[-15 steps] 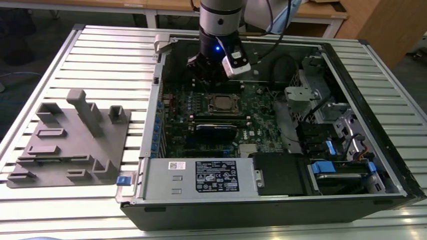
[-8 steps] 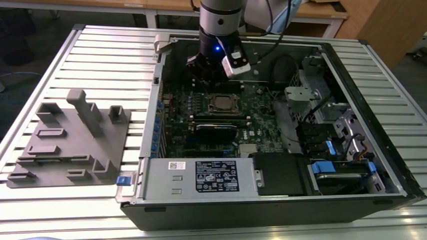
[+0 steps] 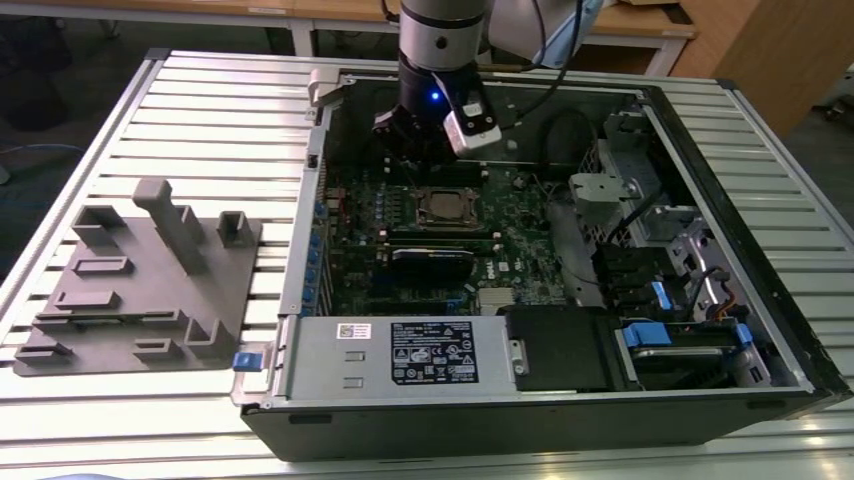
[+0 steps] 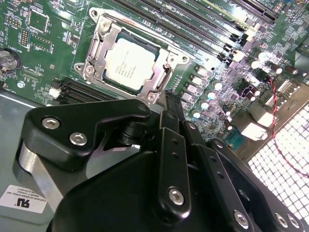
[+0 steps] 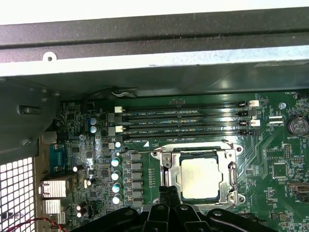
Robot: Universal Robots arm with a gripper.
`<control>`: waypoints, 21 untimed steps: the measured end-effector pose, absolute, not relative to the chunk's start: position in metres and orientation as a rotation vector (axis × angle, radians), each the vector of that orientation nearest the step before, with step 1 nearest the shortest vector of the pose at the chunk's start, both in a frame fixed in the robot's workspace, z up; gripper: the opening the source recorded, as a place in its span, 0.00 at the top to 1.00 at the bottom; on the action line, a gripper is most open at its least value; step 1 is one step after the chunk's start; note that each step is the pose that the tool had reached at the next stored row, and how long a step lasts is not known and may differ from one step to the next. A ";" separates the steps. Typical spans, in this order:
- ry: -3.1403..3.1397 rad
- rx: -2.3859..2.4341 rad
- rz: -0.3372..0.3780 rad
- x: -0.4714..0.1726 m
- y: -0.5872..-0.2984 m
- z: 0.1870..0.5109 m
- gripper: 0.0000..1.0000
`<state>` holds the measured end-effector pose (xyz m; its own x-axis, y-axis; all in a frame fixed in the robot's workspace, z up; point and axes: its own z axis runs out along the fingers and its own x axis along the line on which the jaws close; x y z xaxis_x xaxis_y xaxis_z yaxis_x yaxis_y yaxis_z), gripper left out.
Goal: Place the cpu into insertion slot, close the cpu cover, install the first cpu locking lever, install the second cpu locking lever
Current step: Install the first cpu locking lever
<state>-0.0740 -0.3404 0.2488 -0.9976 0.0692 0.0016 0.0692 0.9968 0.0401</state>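
Note:
The cpu [image 3: 447, 207] [image 4: 130, 65] [image 5: 199, 177] lies flat in the insertion slot [image 4: 161, 79] [image 5: 166, 162] on the green motherboard, its silvery top face up. The cpu cover [image 4: 108, 36] [image 5: 227, 157], a silver frame, lies down around the chip's edges. My gripper [image 3: 422, 160] [image 4: 170, 99] [image 5: 166, 192] hangs inside the open computer case, just beside the socket and a little above the board. Its black fingers look pressed together with nothing between them. In both wrist views the fingertips point at the socket's rim.
Black memory slots [image 5: 183, 121] run beside the socket. A black labelled power supply box [image 3: 430, 355] sits at the case's near edge, and a drive cage with blue tabs [image 3: 667, 330] at the exterior view's right. A grey fixture block [image 3: 134, 290] stands on the slatted table.

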 end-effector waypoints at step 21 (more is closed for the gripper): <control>-3.139 -0.109 -0.063 -0.092 -0.340 0.249 0.89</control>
